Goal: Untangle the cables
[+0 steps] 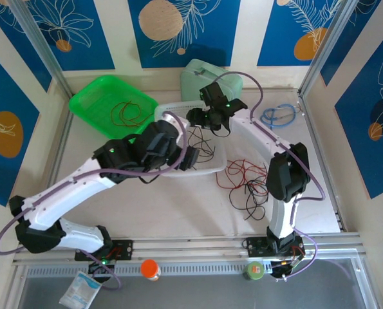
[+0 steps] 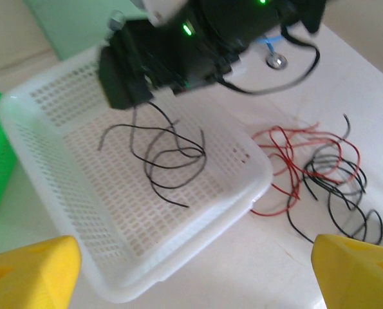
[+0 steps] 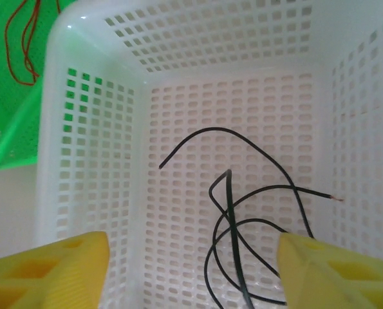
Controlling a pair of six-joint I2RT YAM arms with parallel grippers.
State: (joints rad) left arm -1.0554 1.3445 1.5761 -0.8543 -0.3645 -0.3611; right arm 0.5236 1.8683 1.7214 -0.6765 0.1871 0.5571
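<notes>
Right pincer (image 3: 192,269): jaws apart, nothing between them. Straight below it is a white basket (image 3: 94,129). Loose black wires (image 3: 233,219) curl on the basket floor, clear of both fingers. Off past its left finger is a green basket (image 3: 11,116) with red wires (image 3: 24,45) inside.

Left pincer (image 2: 194,273): jaws wide apart, gripping nothing, over the near rim of the white basket. Ahead and to its right, on the table (image 2: 268,257), a tangle of red and black wires (image 2: 320,170) lies just beside the white basket's wall. The right pincer hangs ahead of the left pincer, above the far half of the white basket.
</notes>
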